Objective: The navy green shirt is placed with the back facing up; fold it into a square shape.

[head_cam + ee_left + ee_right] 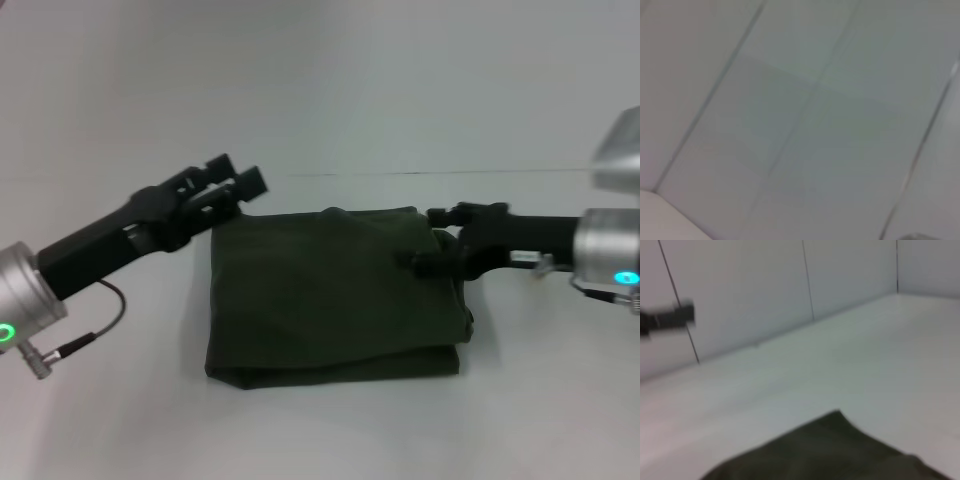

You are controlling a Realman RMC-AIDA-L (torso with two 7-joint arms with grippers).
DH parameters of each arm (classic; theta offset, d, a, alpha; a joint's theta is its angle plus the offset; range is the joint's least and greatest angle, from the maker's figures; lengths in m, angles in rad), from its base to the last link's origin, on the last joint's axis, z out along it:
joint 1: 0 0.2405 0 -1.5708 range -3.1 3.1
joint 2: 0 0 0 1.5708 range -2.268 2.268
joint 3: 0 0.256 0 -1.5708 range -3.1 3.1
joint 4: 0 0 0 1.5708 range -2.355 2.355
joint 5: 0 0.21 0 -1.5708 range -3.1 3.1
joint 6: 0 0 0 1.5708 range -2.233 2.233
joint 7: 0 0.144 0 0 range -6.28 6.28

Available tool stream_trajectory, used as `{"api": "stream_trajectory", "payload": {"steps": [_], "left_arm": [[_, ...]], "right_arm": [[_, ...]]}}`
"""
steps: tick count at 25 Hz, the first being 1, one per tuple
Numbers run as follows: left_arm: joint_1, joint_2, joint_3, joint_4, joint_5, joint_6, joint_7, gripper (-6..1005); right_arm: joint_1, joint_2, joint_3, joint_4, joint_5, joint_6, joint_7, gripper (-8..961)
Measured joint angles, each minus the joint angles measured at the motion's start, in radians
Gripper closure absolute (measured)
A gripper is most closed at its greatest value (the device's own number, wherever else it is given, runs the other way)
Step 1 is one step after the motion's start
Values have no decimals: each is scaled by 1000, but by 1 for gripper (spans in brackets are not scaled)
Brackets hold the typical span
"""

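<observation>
The dark olive-green soft-fabric shirt (335,295) lies folded into a rough square (layered edges show at its right side) on the plain white table (120,420). The black left gripper (238,178) is raised off its upper-left corner, fingers parted. The black right gripper (420,240) is at its upper-right edge; it is open and holds nothing.

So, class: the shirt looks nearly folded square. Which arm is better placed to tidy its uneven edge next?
Probably the right. The right gripper sits at the navy green shirt on its bunched side; the left gripper is raised off the far corner, its wrist view showing only wall.
</observation>
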Motion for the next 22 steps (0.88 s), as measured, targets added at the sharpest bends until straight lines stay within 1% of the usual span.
{"api": "stream_trajectory", "payload": {"steps": [4, 6, 9, 12, 16, 18, 20, 22], "left_arm": [[11, -3, -21, -2, -3, -3, 15, 99], [11, -3, -22, -3, -4, -8, 15, 99], [11, -4, -21, -3, -1, -11, 17, 99], [10, -4, -18, -3, 0, -18, 29, 99], [8, -1, -18, 0, 11, -27, 53, 99], [5, 6, -20, 7, 34, -22, 84, 98], [0, 15, -20, 20, 75, -15, 119, 98], [-12, 24, -18, 36, 141, -5, 157, 98]], "right_arm": [[7, 23, -141, 20, -10, 137, 0, 58], [12, 29, -187, 45, -29, 193, -1, 58], [18, 32, -217, 80, -61, 246, -1, 58], [16, 33, -219, 91, -72, 260, -1, 57], [0, 26, -173, 47, -35, 188, 2, 57], [-20, 17, -111, -3, -4, 92, 8, 58], [-43, 5, -39, -41, 22, 0, 6, 58], [-71, -16, 42, -64, 54, -117, -13, 58]]}}
